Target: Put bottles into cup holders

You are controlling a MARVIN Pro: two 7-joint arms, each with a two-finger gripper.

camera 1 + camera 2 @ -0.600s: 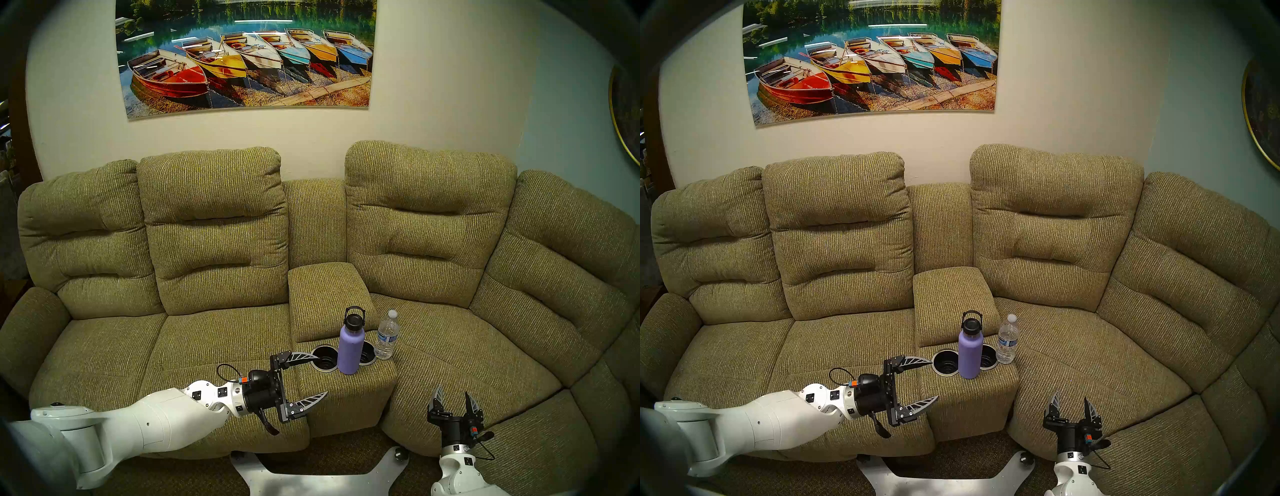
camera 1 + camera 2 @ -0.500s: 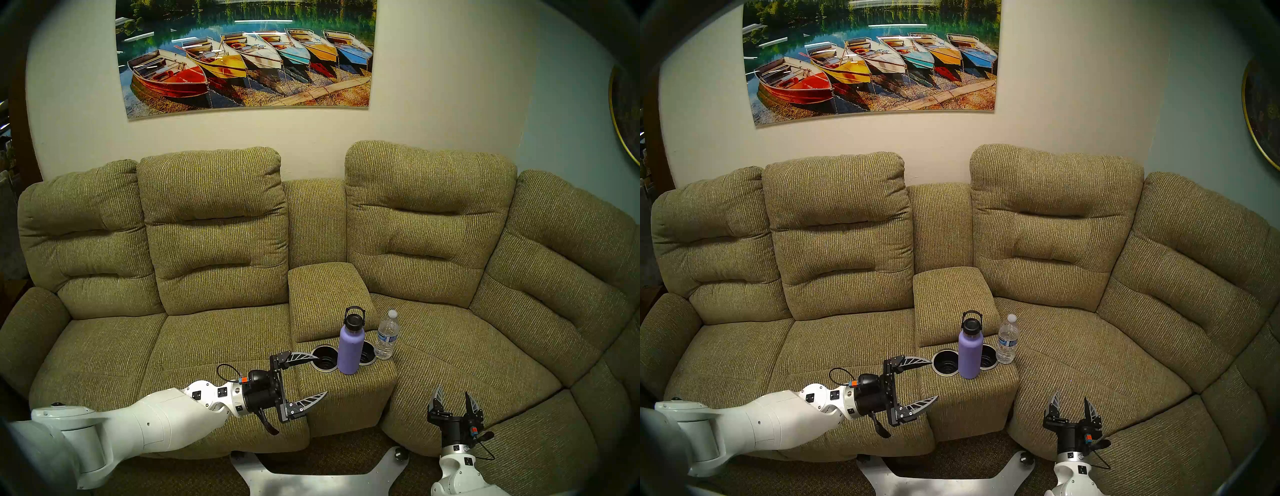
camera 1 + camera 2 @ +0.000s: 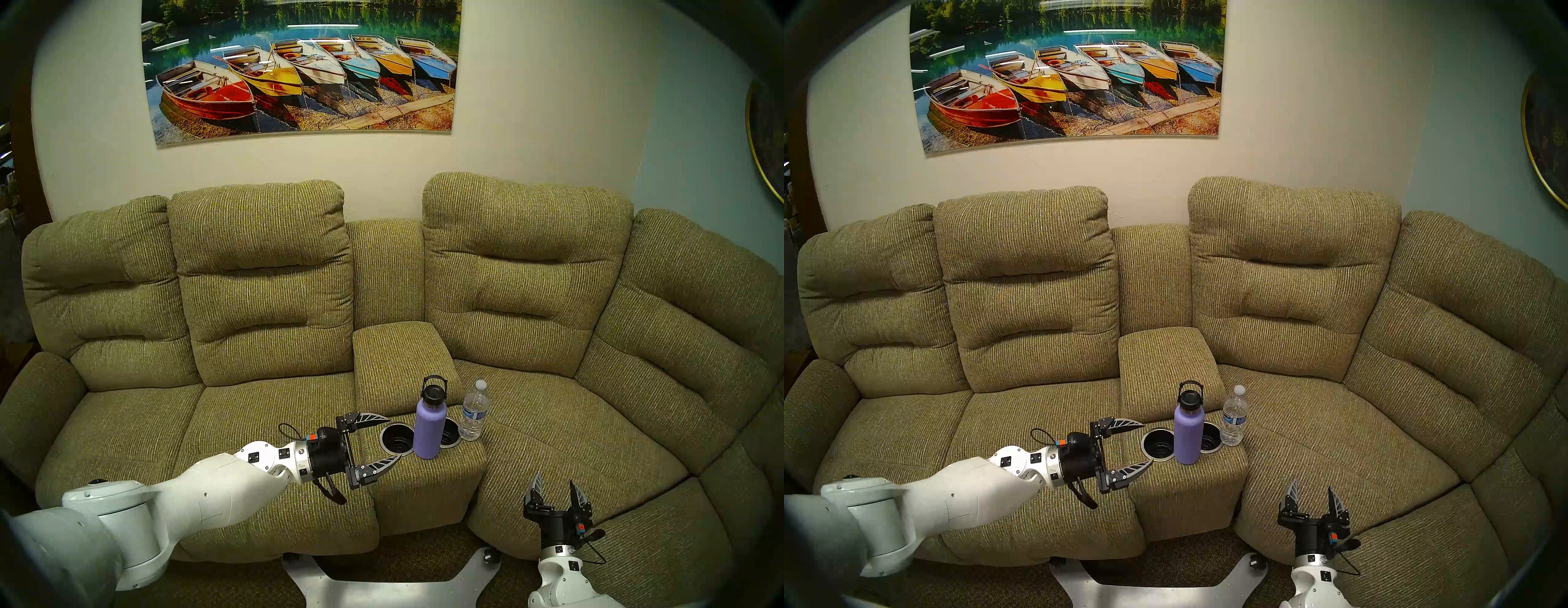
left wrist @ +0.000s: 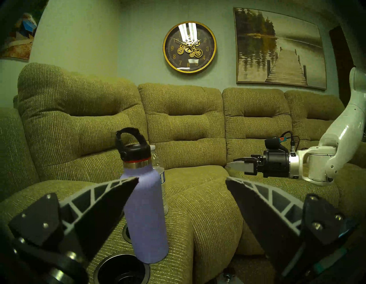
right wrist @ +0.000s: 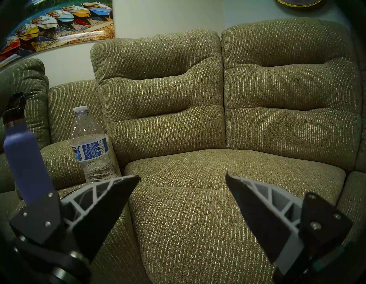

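A lavender flask with a black loop cap stands upright on the sofa console, between two black cup holders and in front of them. The left cup holder is empty. The right cup holder is partly hidden behind the flask. A clear water bottle stands upright at the console's right edge. My left gripper is open and empty, level with the left cup holder and just left of the flask. My right gripper is open and empty, low in front of the right seat, apart from the bottle.
The padded console lid rises behind the cup holders. Olive sofa seats lie on both sides of the console. My white base sits on the carpet in front.
My left arm has moved forward, bringing the open gripper from the left seat's front to beside the left cup holder. The right arm and both bottles have not moved.
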